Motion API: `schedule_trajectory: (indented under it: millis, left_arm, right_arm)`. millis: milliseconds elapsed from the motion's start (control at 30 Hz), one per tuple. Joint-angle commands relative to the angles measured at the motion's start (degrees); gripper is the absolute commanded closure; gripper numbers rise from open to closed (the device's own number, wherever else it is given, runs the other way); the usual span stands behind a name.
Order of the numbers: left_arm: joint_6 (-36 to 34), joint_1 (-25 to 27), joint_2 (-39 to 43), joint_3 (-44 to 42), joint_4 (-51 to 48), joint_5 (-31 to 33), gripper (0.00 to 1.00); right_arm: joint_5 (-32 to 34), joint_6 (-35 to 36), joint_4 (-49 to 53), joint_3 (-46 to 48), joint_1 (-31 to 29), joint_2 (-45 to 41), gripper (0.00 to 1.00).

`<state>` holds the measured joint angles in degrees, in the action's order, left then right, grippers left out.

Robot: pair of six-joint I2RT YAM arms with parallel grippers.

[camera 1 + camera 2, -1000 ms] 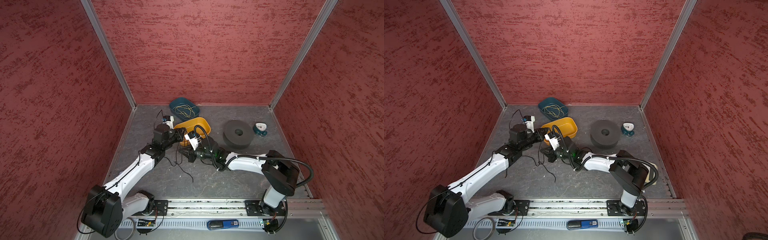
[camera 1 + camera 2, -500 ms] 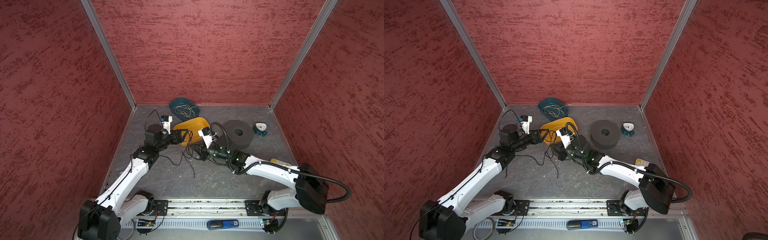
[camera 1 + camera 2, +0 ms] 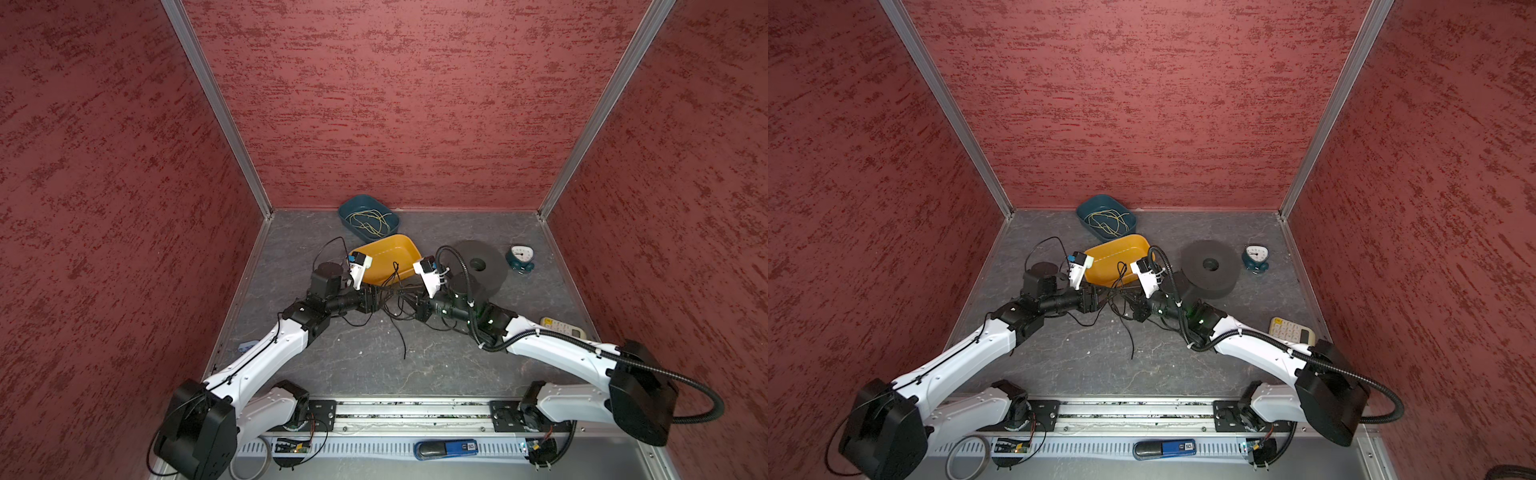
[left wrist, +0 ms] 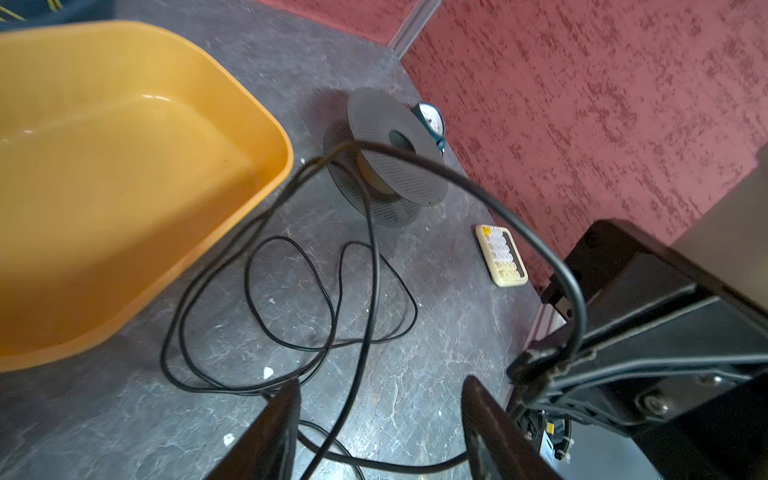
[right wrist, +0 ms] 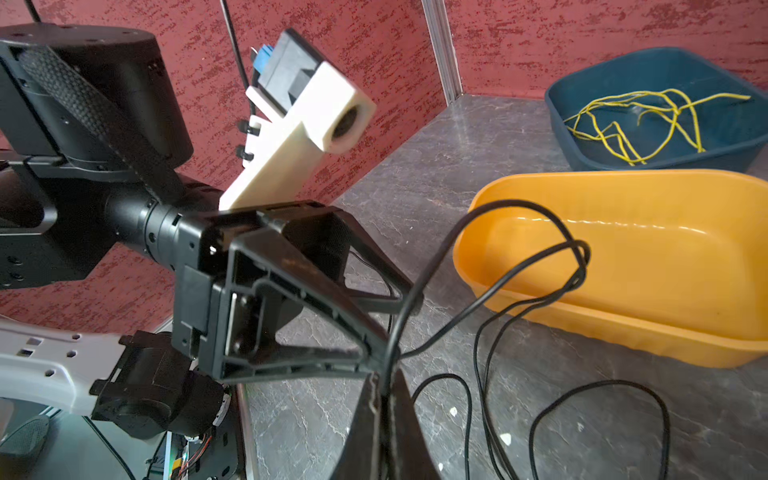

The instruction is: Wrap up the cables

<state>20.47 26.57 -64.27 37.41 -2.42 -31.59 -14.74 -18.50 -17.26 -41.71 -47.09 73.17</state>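
Left wrist view: keypad [image 4: 502, 255] markings illegible

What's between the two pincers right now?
Only loops of the black cord, strung from the shut right pincer toward the open left pincer; seen in both top views.

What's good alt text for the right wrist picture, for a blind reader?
The right gripper pinches a thin black cable, which passes the open left gripper and loops beside a yellow tray; a blue tray holding yellow wire stands beyond.
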Motion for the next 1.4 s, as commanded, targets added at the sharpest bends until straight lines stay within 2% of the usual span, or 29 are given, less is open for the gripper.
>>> schedule_trajectory:
  millis: [0, 67, 233, 267, 333, 400, 467, 633, 800, 900, 1000, 1167, 1267, 1367]
  left_arm:
    - [-2.8, 1.7, -3.5, 3.3, -0.2, 1.4, 0.4]
    - [-2.7, 2.2, -5.7, 4.3, -0.2, 2.5, 0.43]
    - [-2.8, 3.6, -8.7, 6.7, -0.3, 7.6, 0.57]
    - [-2.8, 3.5, -8.8, 7.3, -1.2, 9.0, 0.62]
    - [-2.7, 3.4, -8.6, 8.8, -4.8, 12.7, 0.79]
    - [-3.1, 2.8, -7.1, 10.5, -9.6, 14.6, 0.93]
    - [-3.2, 2.3, -4.7, 11.4, -13.5, 14.7, 1.0]
    - [-3.8, 1.5, 4.1, 14.8, -24.9, 19.5, 1.0]
    - [-5.4, -1.8, 11.3, 21.5, -40.9, 28.7, 1.0]
    - [-5.5, -3.6, 13.2, 26.6, -48.8, 36.4, 1.0]
    - [-6.4, -4.7, 12.5, 31.3, -54.8, 46.7, 1.0]
    - [-8.2, -8.0, 10.4, 37.8, -60.7, 57.1, 1.0]
    - [-9.5, -10.9, 10.7, 39.7, -62.1, 61.4, 0.99]
    - [-10.7, -13.8, 11.5, 39.8, -61.0, 59.3, 0.99]
  right_arm:
    - [0.7, 0.9, -0.5, 0.7, 0.7, -2.2, 1.0]
    - [0.7, 0.8, -0.8, 1.2, 0.9, -3.0, 1.0]
    - [1.6, 0.4, 0.2, 2.6, 2.0, -5.0, 1.0]
    - [1.6, 0.2, 0.5, 2.8, 2.4, -5.6, 1.0]
    - [2.1, -0.4, 1.1, 3.8, 3.3, -7.3, 1.0]
    - [2.6, -0.6, 3.2, 4.5, 4.5, -9.7, 1.0]
    - [4.8, -0.7, 7.3, 4.7, 5.9, -12.7, 1.0]
    - [11.7, -3.3, 19.6, 5.0, 10.5, -22.3, 1.0]
    - [22.0, -8.5, 38.2, 3.1, 17.9, -30.1, 1.0]
    - [24.7, -10.5, 46.1, 2.1, 23.6, -33.8, 1.0]
    - [25.0, -11.3, 50.6, 1.3, 29.2, -35.3, 1.0]
    - [27.0, -11.3, 54.8, -0.4, 36.7, -34.5, 1.0]
    - [30.3, -11.1, 55.2, -1.3, 41.4, -34.4, 1.0]
    - [29.5, -9.6, 54.7, -1.9, 47.0, -34.8, 1.0]
